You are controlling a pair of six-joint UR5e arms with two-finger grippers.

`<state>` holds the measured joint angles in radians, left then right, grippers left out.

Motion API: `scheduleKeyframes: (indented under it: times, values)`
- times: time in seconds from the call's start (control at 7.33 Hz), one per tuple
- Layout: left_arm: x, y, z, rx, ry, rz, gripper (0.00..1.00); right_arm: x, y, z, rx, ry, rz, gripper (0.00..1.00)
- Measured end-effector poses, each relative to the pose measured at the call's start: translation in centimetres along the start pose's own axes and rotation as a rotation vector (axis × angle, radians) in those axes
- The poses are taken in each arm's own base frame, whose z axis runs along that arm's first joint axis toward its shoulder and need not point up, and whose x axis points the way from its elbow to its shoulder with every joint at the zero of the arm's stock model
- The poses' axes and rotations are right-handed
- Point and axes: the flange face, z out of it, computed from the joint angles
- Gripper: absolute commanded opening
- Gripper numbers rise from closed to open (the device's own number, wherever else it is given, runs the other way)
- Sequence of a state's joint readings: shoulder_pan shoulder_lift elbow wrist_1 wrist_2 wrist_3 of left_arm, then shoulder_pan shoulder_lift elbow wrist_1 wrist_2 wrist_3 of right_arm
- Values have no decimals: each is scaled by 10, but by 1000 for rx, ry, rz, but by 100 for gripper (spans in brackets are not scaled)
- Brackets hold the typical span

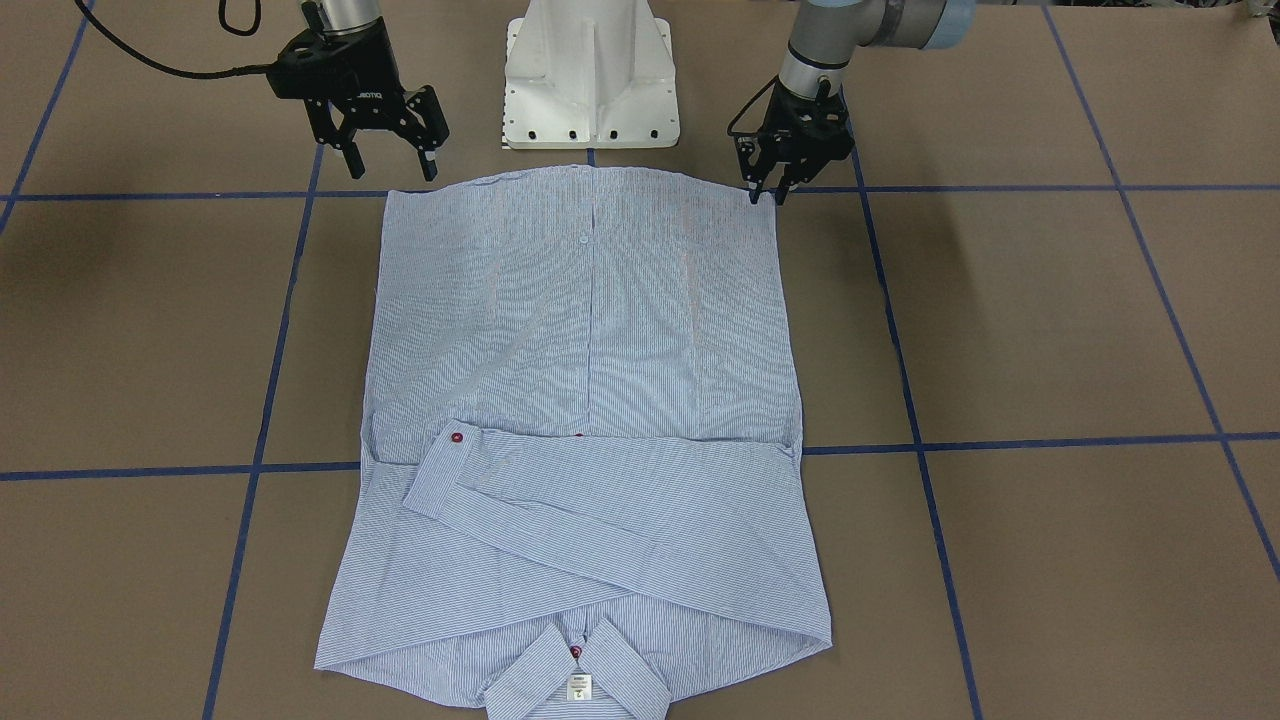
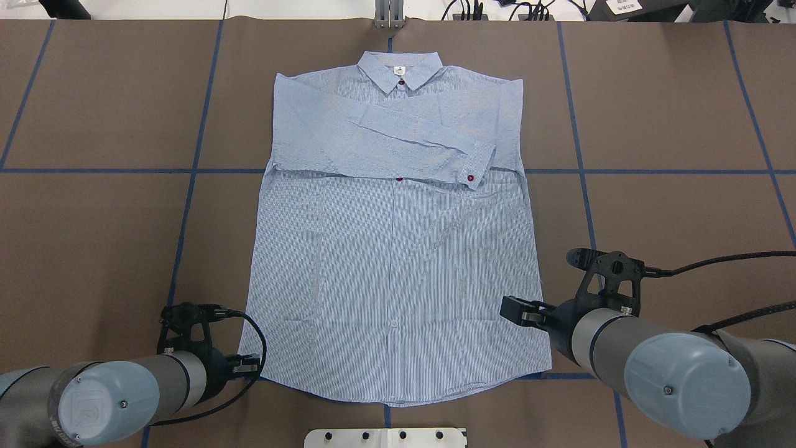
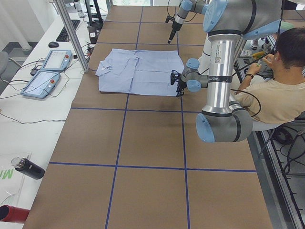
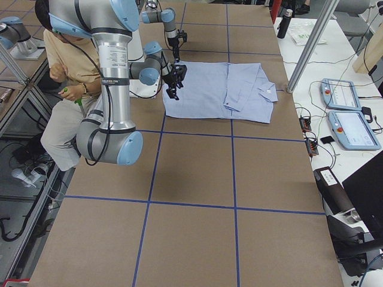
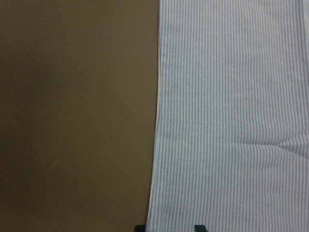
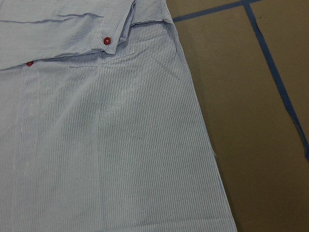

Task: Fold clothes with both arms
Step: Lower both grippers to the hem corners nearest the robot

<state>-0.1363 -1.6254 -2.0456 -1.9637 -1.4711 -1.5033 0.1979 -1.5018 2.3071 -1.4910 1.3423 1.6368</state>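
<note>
Nearest the robot, the left gripper (image 1: 766, 194) is seen low at one hem corner of the shirt (image 2: 398, 249). Its jaws are set a little apart and nothing is clamped. In the left wrist view the shirt's side edge is caught running between the two fingertips (image 5: 140, 228). Whether the cloth is touched cannot be told.

At the opposite hem corner the right gripper (image 1: 392, 166) is held above the table (image 2: 93, 236), just off the cloth. Its jaws are spread wide and nothing is held.

Moving outward, the shirt is laid flat and face up on the brown surface, buttoned down the middle, with its hem (image 2: 392, 398) towards the white pedestal base (image 1: 590, 80).

Further on, both sleeves (image 2: 373, 140) are found folded across the chest. The upper one is angled so that its cuff (image 2: 477, 167), marked by a dark red button (image 2: 471, 178), is placed near the shirt's right-hand edge.

Farthest of all, the collar (image 2: 399, 67) is spread open, and a small white neck label (image 2: 398, 70) is shown inside it.
</note>
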Motion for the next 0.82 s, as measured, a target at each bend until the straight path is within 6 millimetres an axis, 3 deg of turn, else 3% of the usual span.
scheduleKeyframes:
  times: [0.41,0.68,0.82]
  values:
    - [-1,3,5,-5,-8,4,38,0,0,0,0,-1,0,100]
    - [-2,4,6,-5,-10,5,0,-1,0,0,1,-2,0,100]
    - [-2,4,6,-5,-11,4,0,-1,0,0,1,-1,0,100]
